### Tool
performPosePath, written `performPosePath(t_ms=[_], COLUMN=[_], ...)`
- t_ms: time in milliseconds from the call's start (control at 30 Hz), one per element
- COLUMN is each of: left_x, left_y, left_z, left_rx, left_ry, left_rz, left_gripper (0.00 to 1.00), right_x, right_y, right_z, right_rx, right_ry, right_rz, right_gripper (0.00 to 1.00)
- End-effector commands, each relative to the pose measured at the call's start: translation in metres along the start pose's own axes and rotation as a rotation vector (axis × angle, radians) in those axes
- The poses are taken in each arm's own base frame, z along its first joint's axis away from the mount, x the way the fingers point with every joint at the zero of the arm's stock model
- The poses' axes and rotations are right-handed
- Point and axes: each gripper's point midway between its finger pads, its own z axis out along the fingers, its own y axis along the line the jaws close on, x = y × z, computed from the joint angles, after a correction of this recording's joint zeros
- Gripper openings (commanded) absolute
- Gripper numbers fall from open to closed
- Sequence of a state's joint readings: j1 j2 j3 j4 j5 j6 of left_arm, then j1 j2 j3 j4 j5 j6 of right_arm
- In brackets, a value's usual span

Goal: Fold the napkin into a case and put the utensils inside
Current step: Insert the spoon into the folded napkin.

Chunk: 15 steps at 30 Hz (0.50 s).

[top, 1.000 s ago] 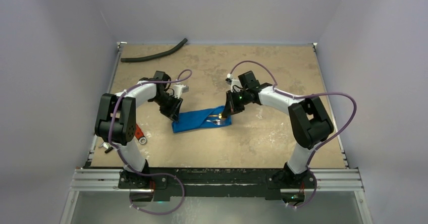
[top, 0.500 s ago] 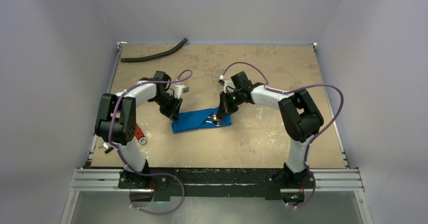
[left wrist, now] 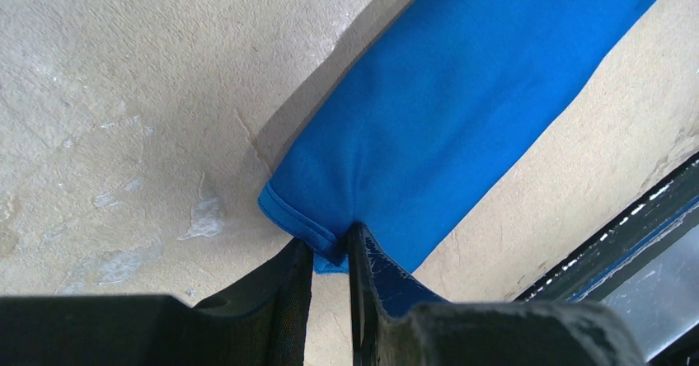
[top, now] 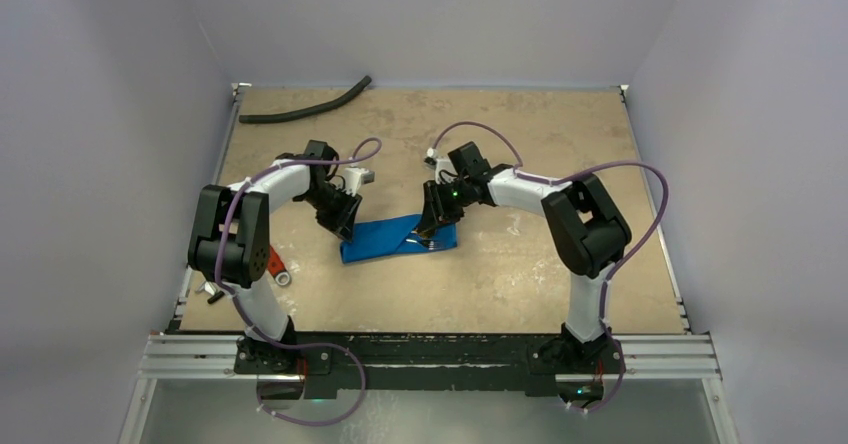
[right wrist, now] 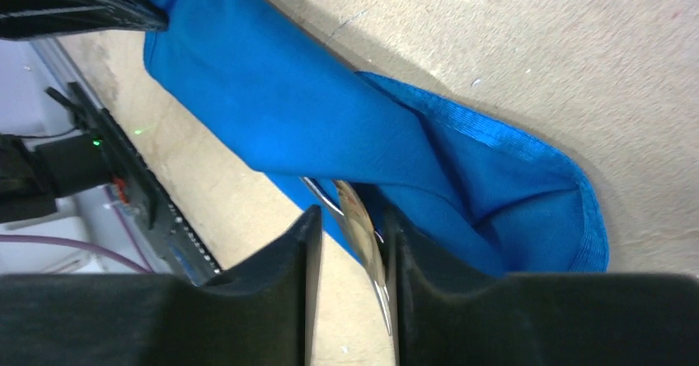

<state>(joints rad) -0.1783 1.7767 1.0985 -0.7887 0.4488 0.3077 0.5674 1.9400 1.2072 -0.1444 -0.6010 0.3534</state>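
Note:
The blue napkin lies folded as a narrow oblong case on the table. My left gripper is at its left end, and the left wrist view shows it shut on the cloth's corner hem. My right gripper is at the case's right opening. In the right wrist view its jaws stand slightly apart. The spoon's gold bowl lies edge-on against the right finger, with a gap on the other side. A thin silver fork handle runs under the blue fold; its head shows on the open cloth beside the right gripper.
A long black hose lies at the far left. A red-handled wrench and black pliers lie by the left arm's base near the table's left edge. The black front rail runs along the near edge.
My right gripper has moved left along the case toward the left gripper, and the utensils sit deeper under the fold. The left gripper has stayed put on the cloth's corner.

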Motion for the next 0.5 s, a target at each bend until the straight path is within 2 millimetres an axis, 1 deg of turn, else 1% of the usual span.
performPosePath(t_ms=[0,33,67,200,300,367,467], left_x=[-0.011,-0.01,-0.01,-0.009,-0.011,-0.011,-0.012], left_y=[-0.002,-0.002,-0.002,0.0,0.002,0.001,0.001], left_z=[-0.005,-0.005,-0.005,-0.006,-0.009,-0.009,-0.012], left_rx=[0.01,0.009,0.008,-0.004,-0.017,-0.019,-0.026], left_ry=[-0.017,-0.016,-0.014,-0.01,-0.016,-0.015,-0.024], left_rz=[0.04,0.046,0.047,0.056,0.059,0.057,0.058], left_gripper=[0.2,0.2,0.2,0.19,0.19,0.18,0.18], right_x=[-0.019,-0.021,-0.022,-0.027,-0.031,-0.034,-0.032], right_y=[0.0,0.001,0.002,0.01,0.017,0.017,0.017], right_z=[-0.005,-0.006,-0.009,-0.022,-0.039,-0.051,-0.07], right_rx=[0.051,0.058,0.061,0.073,0.105,0.157,0.221], right_ry=[-0.066,-0.075,-0.082,-0.104,-0.129,-0.141,-0.158], right_rz=[-0.025,-0.027,-0.028,-0.036,-0.048,-0.056,-0.061], right_gripper=[0.47,0.52,0.55,0.62,0.68,0.7,0.73])
